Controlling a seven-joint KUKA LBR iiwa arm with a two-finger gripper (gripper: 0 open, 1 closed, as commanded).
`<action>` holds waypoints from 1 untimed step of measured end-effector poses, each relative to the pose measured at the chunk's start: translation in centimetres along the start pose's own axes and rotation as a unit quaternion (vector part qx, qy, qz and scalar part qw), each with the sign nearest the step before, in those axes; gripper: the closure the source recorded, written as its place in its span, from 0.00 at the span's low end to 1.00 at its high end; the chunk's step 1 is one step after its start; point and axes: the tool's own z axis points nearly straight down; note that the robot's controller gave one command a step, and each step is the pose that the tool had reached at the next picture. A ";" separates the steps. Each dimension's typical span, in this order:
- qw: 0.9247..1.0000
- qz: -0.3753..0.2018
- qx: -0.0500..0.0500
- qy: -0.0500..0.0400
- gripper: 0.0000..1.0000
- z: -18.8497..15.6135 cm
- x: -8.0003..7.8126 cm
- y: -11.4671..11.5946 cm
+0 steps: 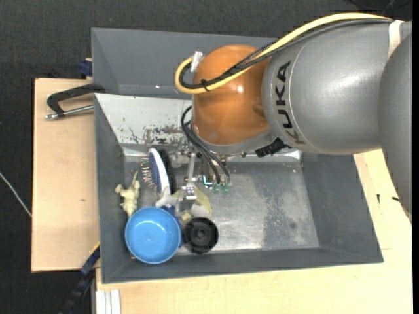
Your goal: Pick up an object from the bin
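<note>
Where the left wall of the bin [108,175] meets its near wall, the things lie crowded: a cream toy figure [128,195] close to the left wall, a blue-and-white oval brush [157,169] on edge, and a blue cup [152,235] in the corner. The hand [190,193] stands over a pale yellowish piece [201,205] just right of the cup; how wide it is cannot be told. A black round cap [200,234] sits near the front wall. Rightward, grey floor runs open to the far wall.

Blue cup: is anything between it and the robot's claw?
Nothing big: the gripper hangs right by the blue cup, with a small pale thing at its tip; the black round cap sits beside, not between.
</note>
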 end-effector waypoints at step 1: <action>0.985 -0.171 -0.002 -0.008 0.00 10.8 -1.1 2.9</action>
